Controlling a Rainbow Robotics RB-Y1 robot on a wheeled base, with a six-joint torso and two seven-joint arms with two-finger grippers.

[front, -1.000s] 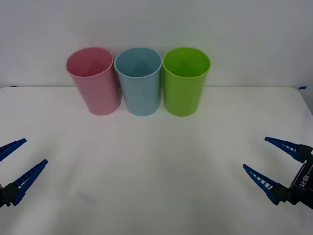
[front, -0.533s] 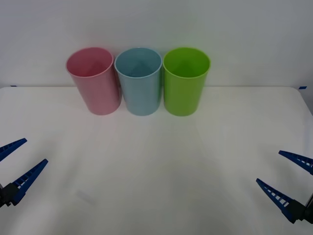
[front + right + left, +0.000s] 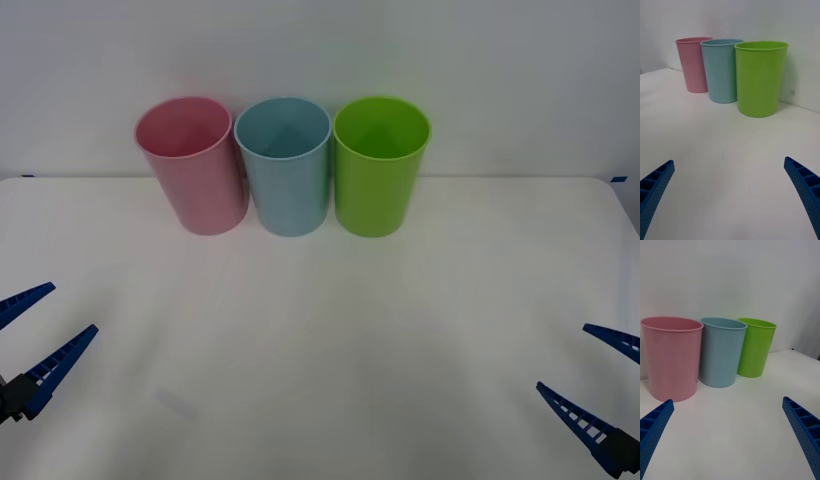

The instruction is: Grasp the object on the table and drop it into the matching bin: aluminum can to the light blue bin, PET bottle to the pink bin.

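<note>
Both blue ribbed tools hung spread and empty over the wide white surface (image 3: pixel 320 340), the left tool (image 3: pixel 35 335) and right tool (image 3: pixel 600 385) at opposite near edges. Far ahead of them stood the tall pink plastic bin (image 3: pixel 192 165), light blue plastic bin (image 3: pixel 284 165) and lime green plastic bin (image 3: pixel 380 165), side by side. No can lay visible; judging by the bins, it rested inside one.

From where I stand, nothing carries readable writing: the three bins are plain and the counter is blank.
</note>
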